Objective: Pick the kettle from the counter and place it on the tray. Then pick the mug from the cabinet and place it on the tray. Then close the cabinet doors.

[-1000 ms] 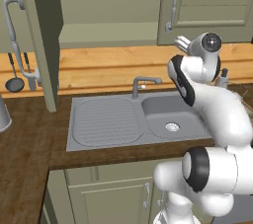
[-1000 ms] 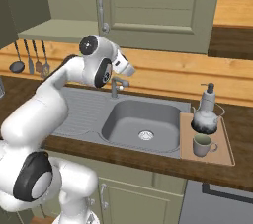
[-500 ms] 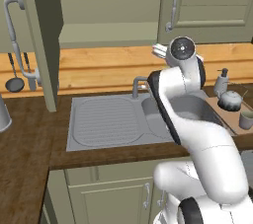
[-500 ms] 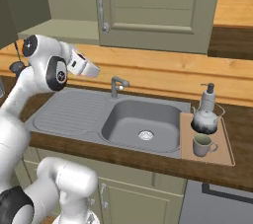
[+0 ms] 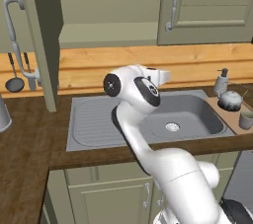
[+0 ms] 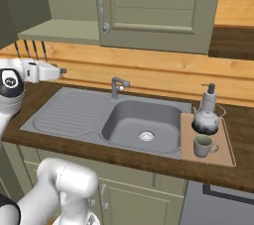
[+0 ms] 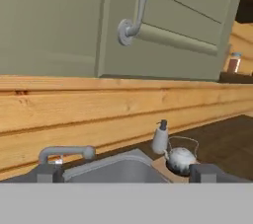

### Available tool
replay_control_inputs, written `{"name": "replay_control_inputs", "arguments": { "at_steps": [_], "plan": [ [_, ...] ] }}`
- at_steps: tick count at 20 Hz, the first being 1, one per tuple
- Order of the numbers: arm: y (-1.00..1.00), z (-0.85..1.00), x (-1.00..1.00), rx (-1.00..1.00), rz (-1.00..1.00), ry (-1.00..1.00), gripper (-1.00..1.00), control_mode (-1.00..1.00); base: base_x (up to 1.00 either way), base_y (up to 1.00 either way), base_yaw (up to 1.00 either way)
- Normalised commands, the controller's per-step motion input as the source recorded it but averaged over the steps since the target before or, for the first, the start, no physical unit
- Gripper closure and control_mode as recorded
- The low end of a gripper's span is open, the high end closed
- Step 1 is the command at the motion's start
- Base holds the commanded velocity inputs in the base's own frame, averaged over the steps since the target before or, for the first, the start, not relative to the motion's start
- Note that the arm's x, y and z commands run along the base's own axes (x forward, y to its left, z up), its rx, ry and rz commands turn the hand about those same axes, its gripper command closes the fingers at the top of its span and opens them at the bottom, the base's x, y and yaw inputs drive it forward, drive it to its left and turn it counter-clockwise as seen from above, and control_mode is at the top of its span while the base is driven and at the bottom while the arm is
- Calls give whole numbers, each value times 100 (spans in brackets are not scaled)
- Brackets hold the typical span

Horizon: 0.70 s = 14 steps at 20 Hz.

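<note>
kettle [image 6: 205, 121]: mottled white-grey, blackened bottom
tray [image 6: 225, 150]: pale light wood, smooth matt
mug [image 6: 203, 145]: dull grey, matt
table [image 6: 233, 180]: dark brown wood grain
sink [image 6: 129, 122]: grey, matt; ribbed drainboard left of basin
cabinet doors [image 6: 163, 8]: olive-grey paint, matt; bar handles grey, metal-look
wall behind sink [image 6: 163, 73]: warm wood planks

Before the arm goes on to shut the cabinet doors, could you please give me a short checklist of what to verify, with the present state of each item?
1. Kettle on the tray: ok, it stands at the tray's far end.
2. Mug on the tray: ok, just in front of the kettle.
3. Jaws empty: ok, nothing sits between them in the hand view.
4. Left cabinet door shut: not ok, it stands swung wide open.
5. Right cabinet door shut: ok, it lies flat to the cabinet front.
6. Cabinet shelf free of things in the doorway: ok as far as it shows.
</note>
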Motion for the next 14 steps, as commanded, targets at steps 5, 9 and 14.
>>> {"name": "replay_control_inputs", "arguments": {
  "at_steps": [5, 9, 14],
  "plan": [
    [22, -44, 0, -42, -5, -1, -100, -100, 0, 0, 0],
    [31, -4, -25, -27, -16, 0, -100, -100, 0, 0, 0],
    [71, 1, -27, -26, -25, 0, -100, -100, 0, 0, 0]
  ]
}}
